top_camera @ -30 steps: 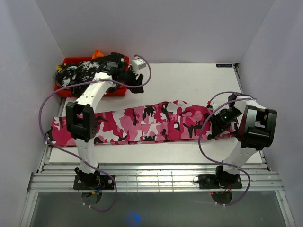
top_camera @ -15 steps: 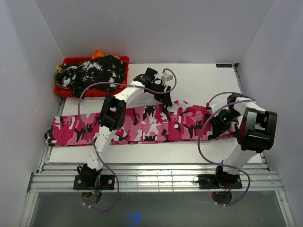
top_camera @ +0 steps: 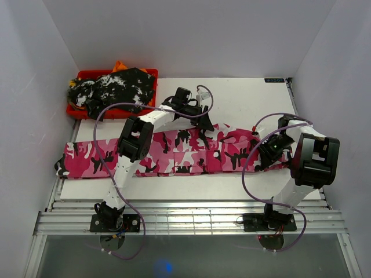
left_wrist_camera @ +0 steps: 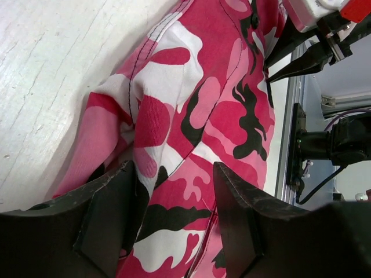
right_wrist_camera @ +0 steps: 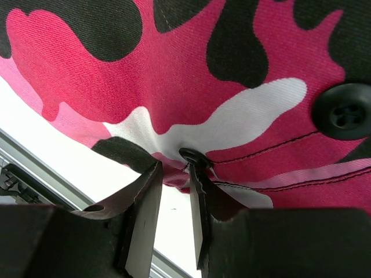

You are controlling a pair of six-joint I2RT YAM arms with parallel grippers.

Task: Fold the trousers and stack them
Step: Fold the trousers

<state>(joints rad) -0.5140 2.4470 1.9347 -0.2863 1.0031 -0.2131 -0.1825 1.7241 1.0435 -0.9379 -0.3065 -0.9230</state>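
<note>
White tabletop [top_camera: 243,95], pale walls [top_camera: 191,35]; pink trousers [top_camera: 174,153] spread flat (red bin [top_camera: 95,73] far-left).

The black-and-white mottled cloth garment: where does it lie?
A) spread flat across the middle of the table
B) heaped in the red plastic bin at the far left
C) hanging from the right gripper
B: the black-and-white mottled cloth garment sits heaped inside the red plastic bin, at the far left of the top view.
</note>
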